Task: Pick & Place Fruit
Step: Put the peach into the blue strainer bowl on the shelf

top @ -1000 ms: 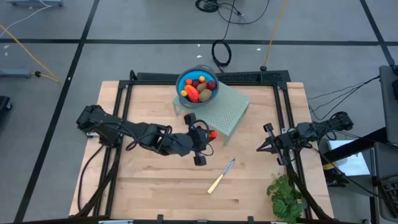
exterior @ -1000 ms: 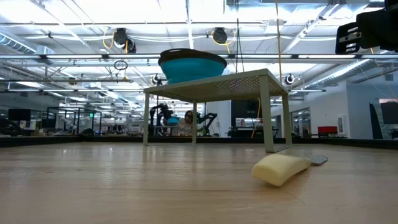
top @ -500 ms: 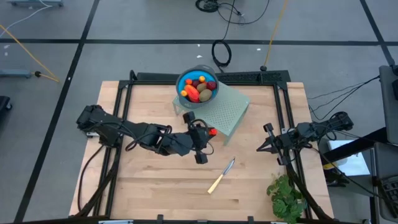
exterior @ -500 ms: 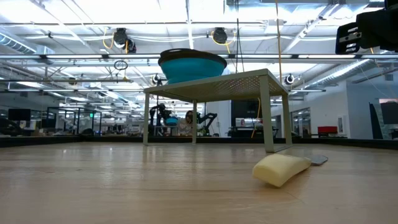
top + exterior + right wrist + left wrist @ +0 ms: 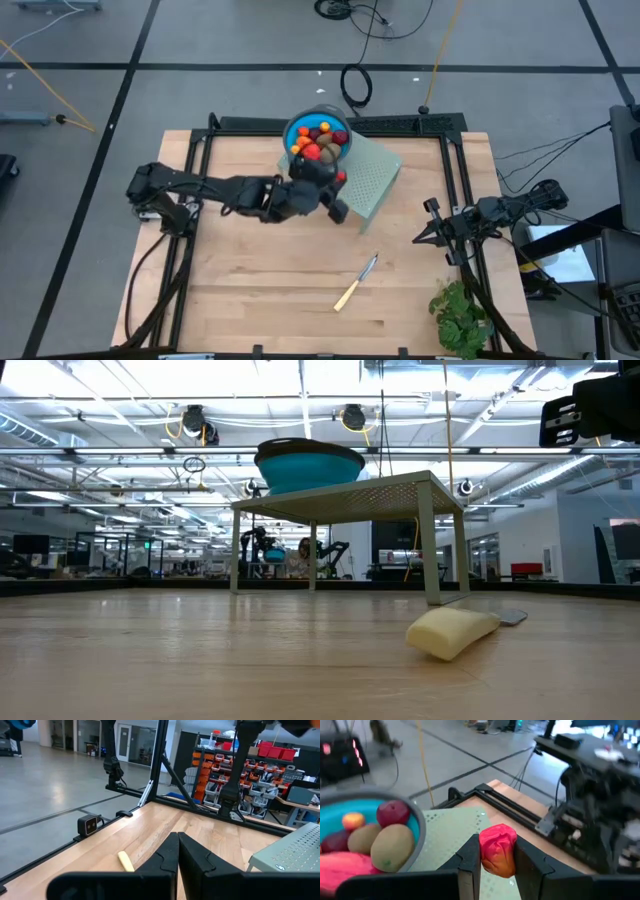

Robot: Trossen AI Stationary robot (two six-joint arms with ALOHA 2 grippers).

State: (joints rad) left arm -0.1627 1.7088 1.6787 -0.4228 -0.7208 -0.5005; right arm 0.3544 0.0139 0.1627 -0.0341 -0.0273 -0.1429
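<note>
A blue bowl (image 5: 318, 137) stands on a pale green perforated stand (image 5: 370, 178) at the far middle of the table. It holds several fruit pieces: brownish-green ovals (image 5: 391, 847), a dark red ball (image 5: 393, 812), a long red-orange piece (image 5: 310, 150). My left gripper (image 5: 338, 183) hovers over the stand next to the bowl, shut on a small red-orange fruit (image 5: 497, 849). My right gripper (image 5: 424, 228) waits shut near the table's right edge, with nothing in it. My left gripper pinches the small red-orange fruit by its two sides (image 5: 484, 851) between its two fingers (image 5: 470, 857), near their free ends. The fingers come from the table's left, slanting a little down. The fruit hangs clear above the stand's perforated top, beside the bowl's rim.
A pale-handled knife (image 5: 355, 282) lies on the wood nearer the front, right of centre, its handle (image 5: 452, 630) showing in the low view. A leafy green bunch (image 5: 460, 315) sits at the near right corner. Dark frame rails (image 5: 450, 135) border the table.
My left gripper has swung toward the table's far edge, from over the bare wood to over the stand beside the bowl, and has rolled about its own axis. The small red-orange fruit has gone along between its fingers, clear of the table.
</note>
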